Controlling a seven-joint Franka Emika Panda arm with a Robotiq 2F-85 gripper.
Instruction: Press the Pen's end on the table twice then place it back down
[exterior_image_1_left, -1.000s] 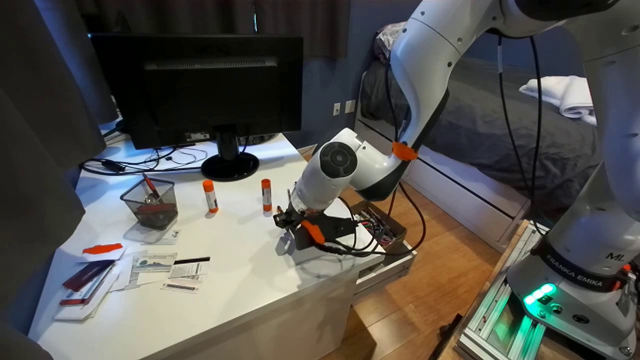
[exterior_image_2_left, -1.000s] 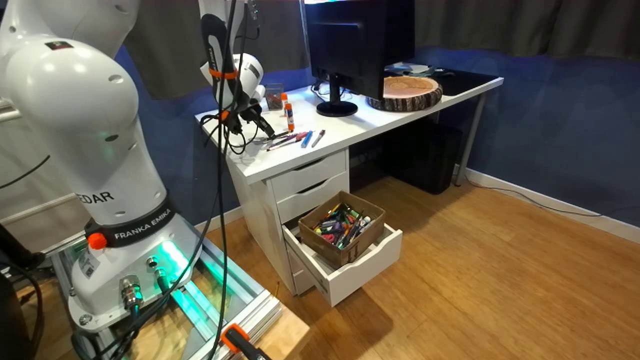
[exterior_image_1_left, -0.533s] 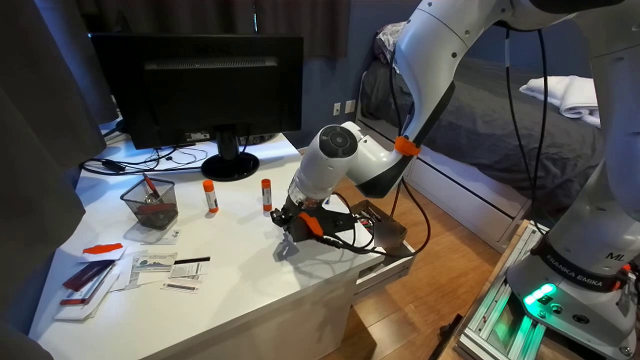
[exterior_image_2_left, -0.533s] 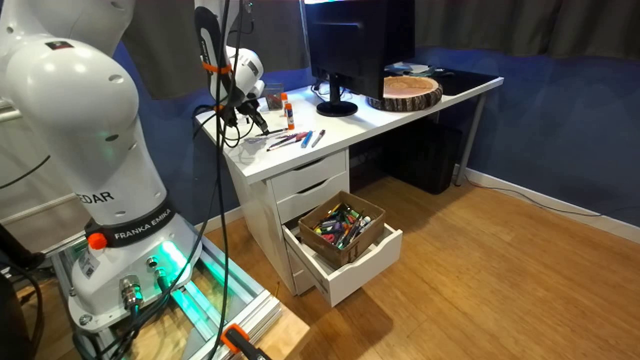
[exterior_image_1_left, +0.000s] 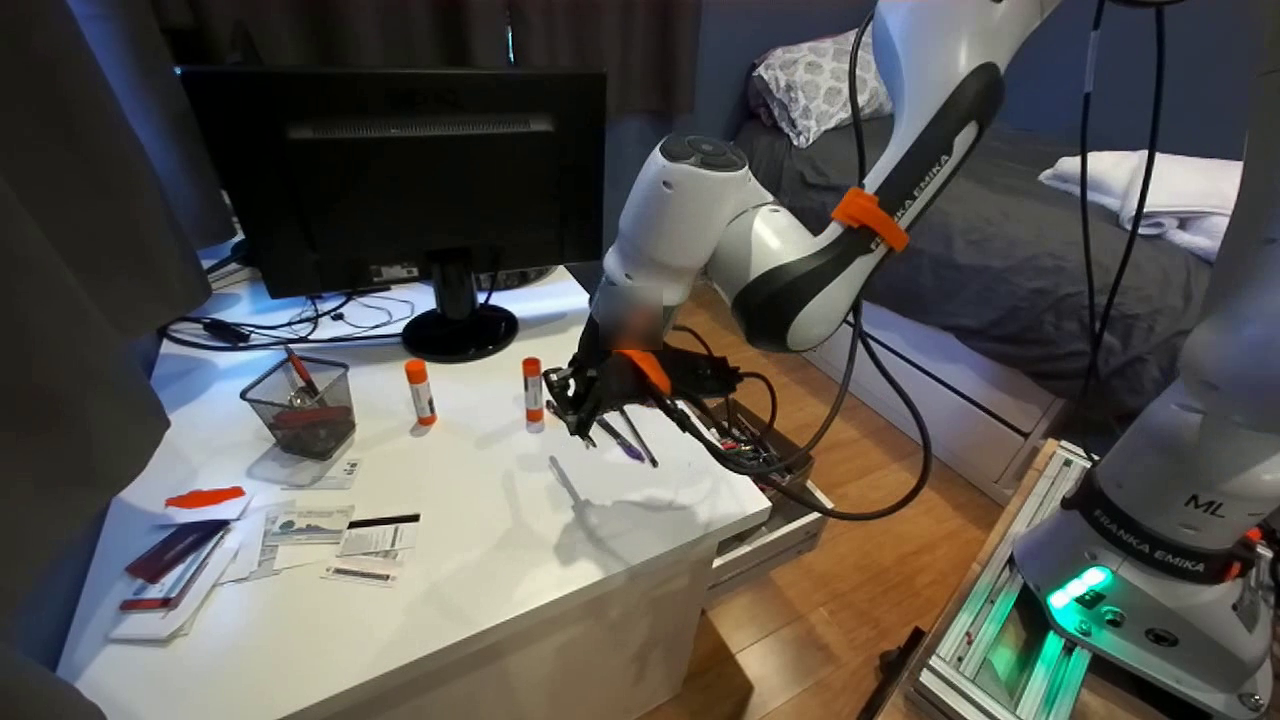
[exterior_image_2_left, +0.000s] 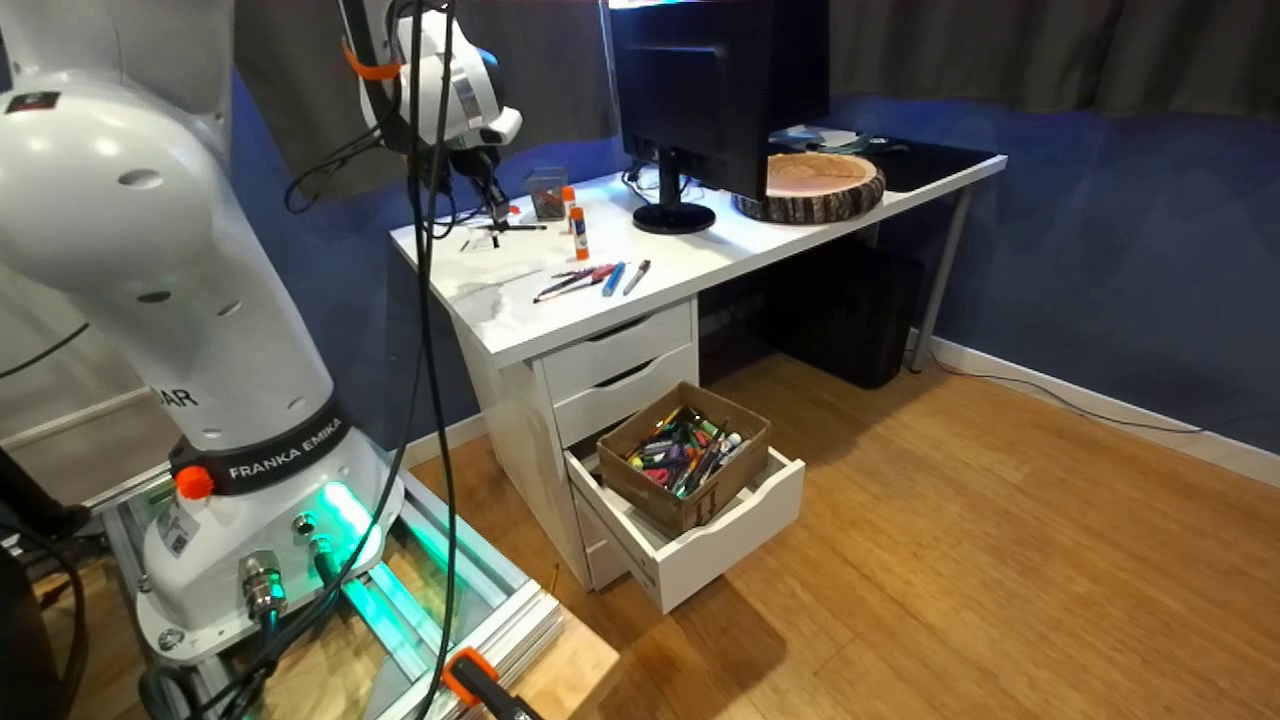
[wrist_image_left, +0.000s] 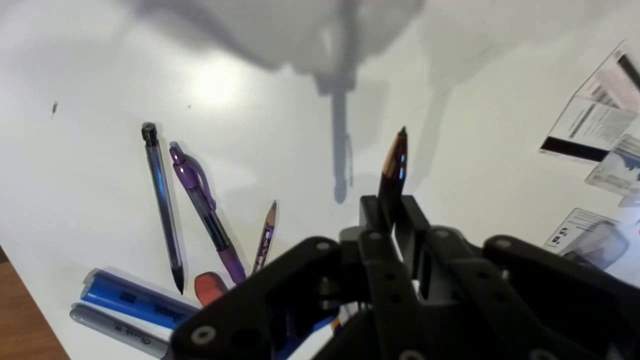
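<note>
My gripper (wrist_image_left: 390, 206) is shut on a dark pen (wrist_image_left: 394, 170) with a copper-coloured tip, which sticks out past the fingertips in the wrist view. In an exterior view the gripper (exterior_image_2_left: 497, 222) holds the pen (exterior_image_2_left: 526, 227) roughly level above the white table (exterior_image_2_left: 480, 310). The gripper (exterior_image_1_left: 572, 405) also hangs over the table (exterior_image_1_left: 480, 560) in an exterior view, and its shadow with a thin pen-shaped line falls on the tabletop. The rear part of the pen is hidden behind the fingers in the wrist view.
A purple pen (wrist_image_left: 212, 220), a mechanical pencil (wrist_image_left: 164, 200), a short pencil (wrist_image_left: 265, 240) and a blue marker (wrist_image_left: 135, 297) lie near the gripper. Glue sticks (exterior_image_1_left: 533, 390) stand nearby. A mesh cup (exterior_image_1_left: 310, 425), cards (exterior_image_1_left: 370, 545) and a monitor (exterior_image_1_left: 400, 180) are on the table.
My gripper has risen with the pen in it and moved away from the other pens. The purple pen and mechanical pencil now show beneath it in an exterior view.
</note>
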